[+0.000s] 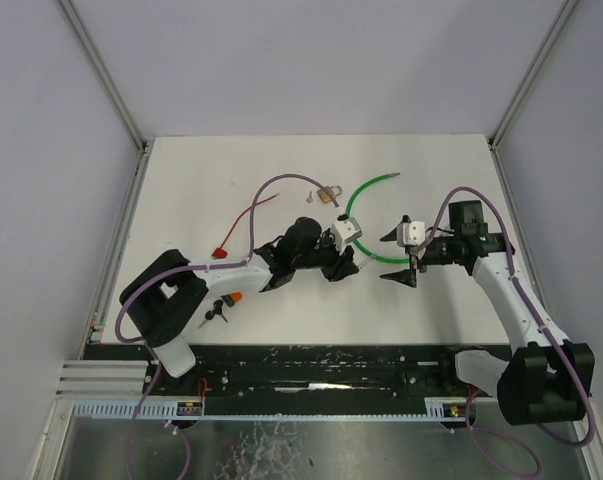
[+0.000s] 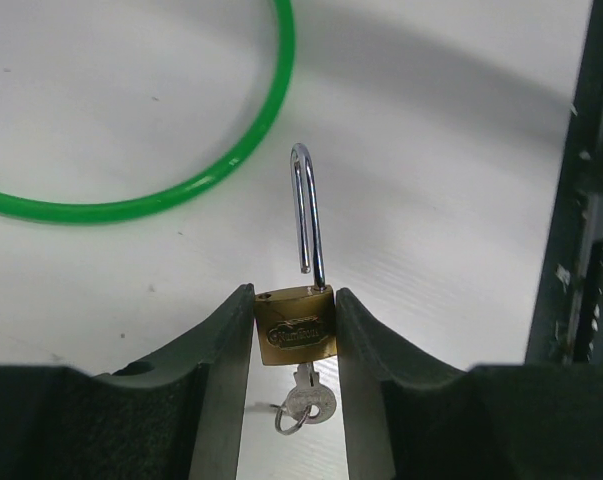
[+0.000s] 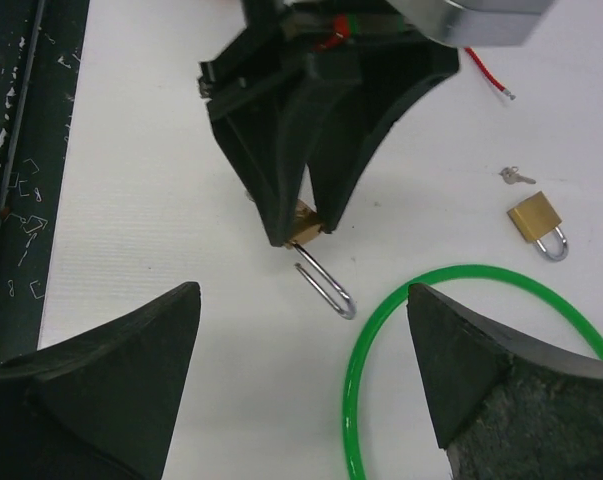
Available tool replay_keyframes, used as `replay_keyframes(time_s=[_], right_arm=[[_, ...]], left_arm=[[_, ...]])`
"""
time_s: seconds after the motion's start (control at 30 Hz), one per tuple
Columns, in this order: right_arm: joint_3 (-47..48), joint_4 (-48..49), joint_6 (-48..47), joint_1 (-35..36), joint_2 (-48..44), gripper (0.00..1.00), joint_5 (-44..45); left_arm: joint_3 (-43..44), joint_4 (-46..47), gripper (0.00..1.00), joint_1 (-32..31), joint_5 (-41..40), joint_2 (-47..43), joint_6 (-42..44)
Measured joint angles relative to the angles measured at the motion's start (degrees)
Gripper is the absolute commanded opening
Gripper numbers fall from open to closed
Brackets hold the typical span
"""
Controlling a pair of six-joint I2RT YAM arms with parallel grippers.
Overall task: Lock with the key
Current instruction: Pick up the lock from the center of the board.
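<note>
Green ring, red wire (curved)

The white counter carries a green loop. Just left of the loop lies a brass padlock, with a small key beside it. Farther left is a red wire, and black-headed keys lie nearer the front edge.

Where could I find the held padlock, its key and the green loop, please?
held padlock (image 2: 296, 327): left wrist view, brass body.
key (image 2: 309, 402): left wrist view, its head.
green loop (image 3: 471, 271): right wrist view, top of arc.
</note>
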Motion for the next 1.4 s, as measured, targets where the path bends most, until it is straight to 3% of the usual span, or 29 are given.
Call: replay_keyframes(time_s=[0.43, 0.73, 0.9, 1.4], right_arm=[[-1.1, 1.9, 0.4, -0.5, 6.8, 0.85, -1.5], [-2.9, 1.5, -1.8, -0.5, 9.2, 0.75, -3.2], [-2.9, 1.0, -2.8, -0.5, 10.7, 0.64, -4.0], [-3.8, 1.8, -3.1, -0.3, 10.7, 0.18, -4.4]], left_arm=[[-7.1, 7.9, 0.00, -0.9, 6.8, -3.9, 4.5], [-8.4, 11.1, 0.00, -1.1, 7.1, -4.2, 5.3], [-8.9, 12.0, 0.00, -1.4, 7.1, -4.2, 5.4], [-10.0, 13.1, 0.01, -1.7, 7.5, -5.2, 5.9]])
